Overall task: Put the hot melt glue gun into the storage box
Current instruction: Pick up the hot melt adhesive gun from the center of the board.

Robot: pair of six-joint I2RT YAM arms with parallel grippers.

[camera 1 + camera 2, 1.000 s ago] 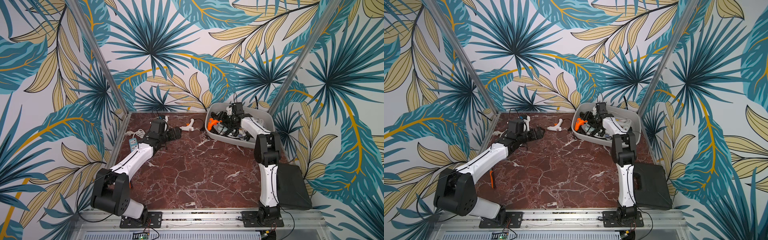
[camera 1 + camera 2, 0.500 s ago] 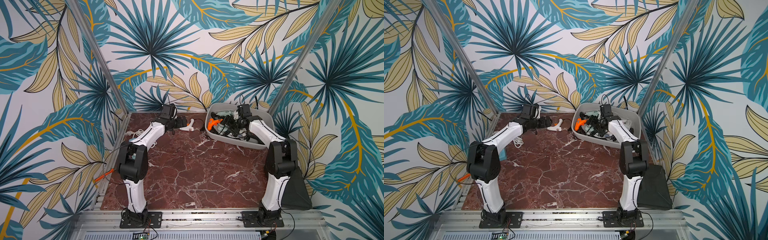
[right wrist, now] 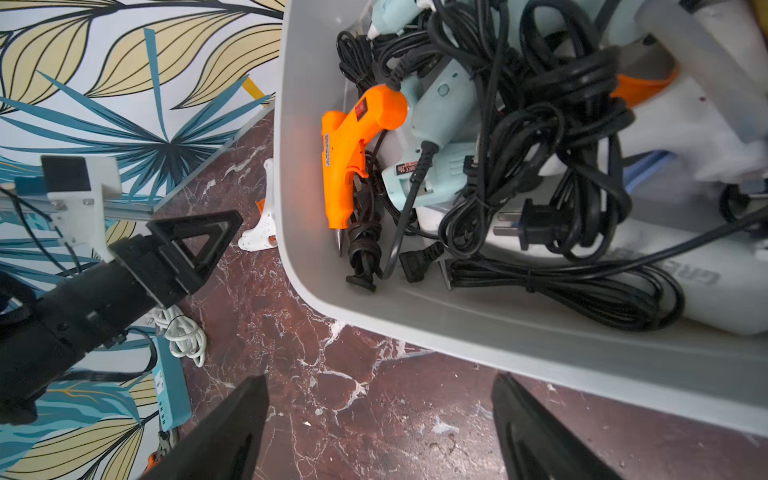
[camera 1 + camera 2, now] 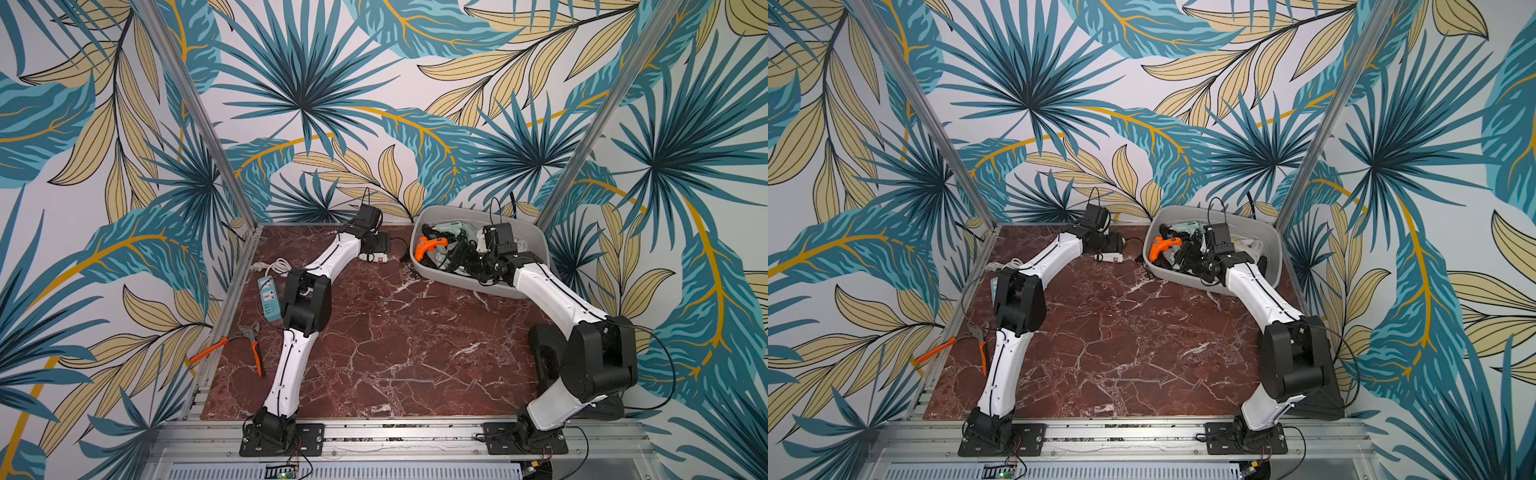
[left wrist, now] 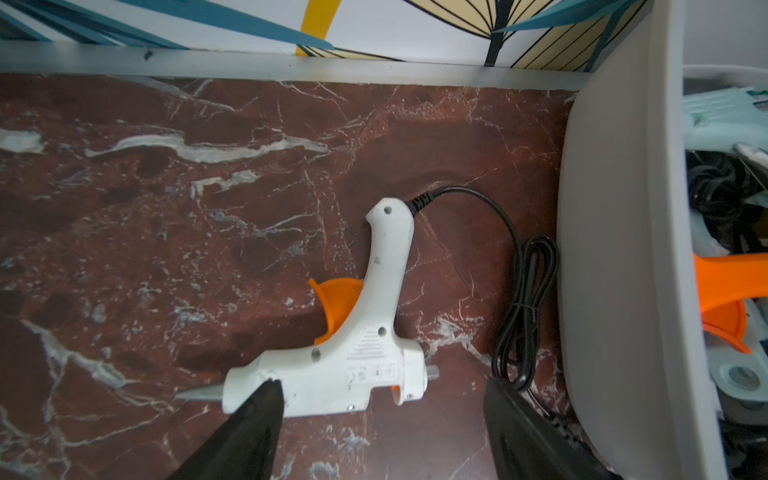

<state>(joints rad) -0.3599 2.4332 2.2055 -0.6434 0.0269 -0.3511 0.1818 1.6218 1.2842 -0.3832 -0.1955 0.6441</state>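
Jaws spread on left gripper [image 5: 382, 382] and right gripper [image 3: 380, 378], nothing pinched. Only left wrist view shows glue gun [image 5: 384, 257] body between left jaws.

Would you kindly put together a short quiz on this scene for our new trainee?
1. Which arm's gripper straddles the white glue gun, jaws open: A left, B right?
2. True or false: the white glue gun lies inside the storage box.
3. Fill in: one gun inside the box is bright ____.
Key: 1 A, the left gripper. 2 False: it lies on the table beside the box. 3 orange: the orange glue gun.
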